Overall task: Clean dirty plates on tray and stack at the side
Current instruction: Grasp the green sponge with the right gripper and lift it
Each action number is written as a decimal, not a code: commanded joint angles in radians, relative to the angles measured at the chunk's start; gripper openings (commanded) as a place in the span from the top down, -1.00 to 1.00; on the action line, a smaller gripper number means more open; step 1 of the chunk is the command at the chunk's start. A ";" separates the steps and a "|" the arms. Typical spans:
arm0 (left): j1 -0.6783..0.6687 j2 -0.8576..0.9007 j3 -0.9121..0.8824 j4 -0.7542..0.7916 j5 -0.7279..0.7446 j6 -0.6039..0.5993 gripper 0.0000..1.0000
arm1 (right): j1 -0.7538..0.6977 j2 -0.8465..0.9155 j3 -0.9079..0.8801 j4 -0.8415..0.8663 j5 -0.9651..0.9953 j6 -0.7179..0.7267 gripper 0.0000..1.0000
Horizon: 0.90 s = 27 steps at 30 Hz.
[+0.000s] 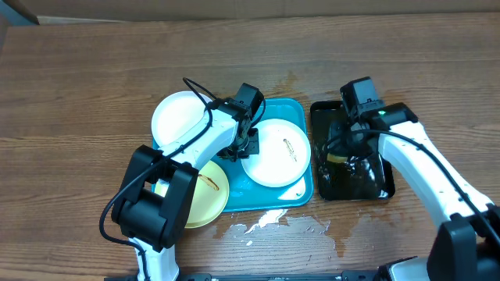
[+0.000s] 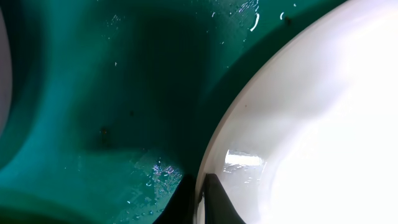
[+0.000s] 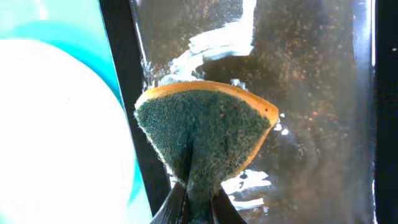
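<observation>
Firstly, overhead view.
- Tray point(image 1: 293, 195): turquoise, on the middle of the tabletop point(image 1: 78, 78).
- White plate point(image 1: 275, 152): lies in the tray's right half, with a thin brown smear near its centre.
- Second white plate point(image 1: 180, 117): at the tray's far-left corner. Whether it rests on the rim or beside it cannot be told.
- Yellow plate point(image 1: 209, 195): at the tray's near-left corner, smeared, partly under the left arm.
- Black tray point(image 1: 387, 187): just right of the tray, wet.
- Left fingers point(image 1: 242, 147): at the white plate's left rim.
- Right fingers point(image 1: 342, 152): above the black tray.
- Puddle point(image 1: 273, 222): on the tabletop, just in front of the tray.

Left wrist view.
- Left fingers point(image 2: 211, 199): pinching the white plate point(image 2: 311, 124) by its rim, one finger on either side.
- Tray point(image 2: 124, 93): floor beaded with droplets.

Right wrist view.
- Sponge point(image 3: 202, 130): green scouring face, yellow backing, folded.
- Right fingers point(image 3: 214, 210): pinching the sponge's lower end over the black tray point(image 3: 311, 93).

Handling, as judged.
- Plate: rigid, light, glossy and wet, so likely slippery. The rim is the only hold, and a thin-edge pinch may slide or pivot.
- Sponge: soft, and yields under pressure.
</observation>
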 commanded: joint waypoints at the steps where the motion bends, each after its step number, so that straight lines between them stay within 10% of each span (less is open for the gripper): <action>1: -0.010 0.033 -0.035 0.003 0.004 0.001 0.92 | -0.007 -0.012 -0.021 0.018 0.055 -0.013 0.92; 27: -0.008 0.033 -0.035 0.007 -0.006 -0.023 0.92 | -0.006 -0.012 -0.039 0.073 0.142 -0.006 0.93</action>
